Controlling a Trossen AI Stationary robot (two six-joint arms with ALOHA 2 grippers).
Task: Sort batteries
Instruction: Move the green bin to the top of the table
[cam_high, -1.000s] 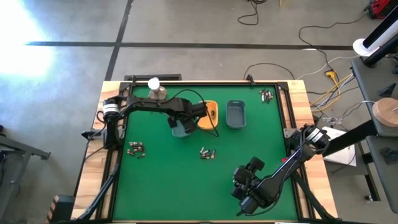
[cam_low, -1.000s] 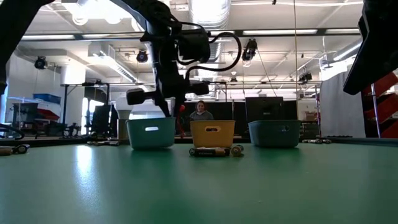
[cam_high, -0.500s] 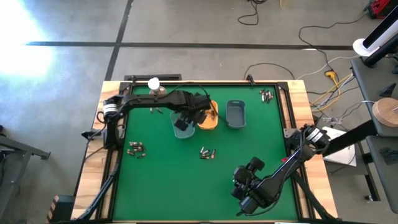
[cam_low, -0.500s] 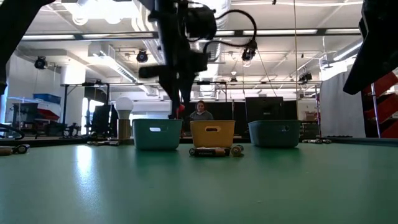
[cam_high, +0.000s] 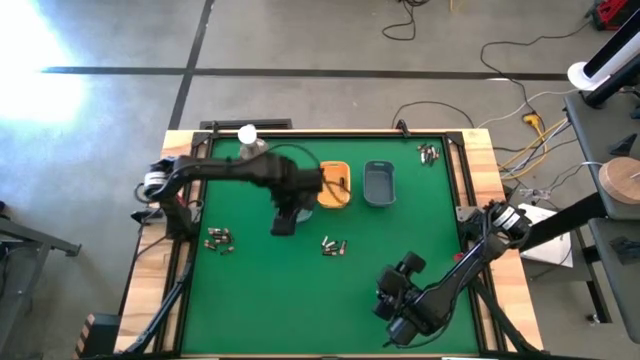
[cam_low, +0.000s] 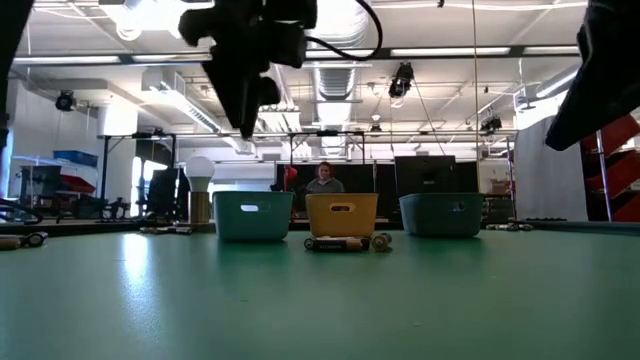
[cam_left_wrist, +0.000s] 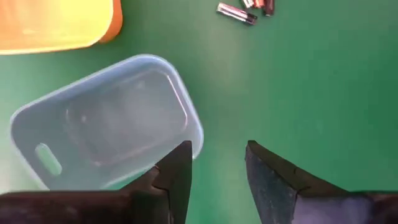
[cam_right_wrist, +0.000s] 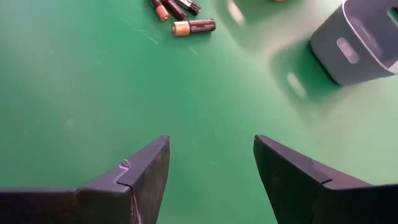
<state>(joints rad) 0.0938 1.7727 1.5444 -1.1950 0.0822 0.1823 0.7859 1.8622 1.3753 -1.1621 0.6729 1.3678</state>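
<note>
Three small trays stand in a row at mid-table: light blue (cam_left_wrist: 106, 130), orange (cam_high: 333, 186) and grey-blue (cam_high: 380, 183). Batteries lie in loose groups on the green mat: one near the centre (cam_high: 334, 246), one at the left (cam_high: 219, 240), one in the far right corner (cam_high: 430, 153). My left gripper (cam_left_wrist: 217, 165) hangs open above the mat, pointing down beside the light blue tray, with nothing between its fingers. My right gripper (cam_right_wrist: 211, 155) waits open near the table's front right, aimed at the central batteries (cam_right_wrist: 180, 15).
A round metal dome with a white ball on top (cam_high: 250, 142) stands at the far left edge. The left arm covers the light blue tray in the high view. Bare green mat (cam_high: 270, 300) spreads across the near half of the table. A person sits in the room behind (cam_low: 323, 178).
My left gripper has risen from just above the light blue tray and gone toward the table's near and left side, rolling about its own axis as it went. The light blue tray has shifted a little toward the orange one; the other trays and the batteries have stayed where they were.
</note>
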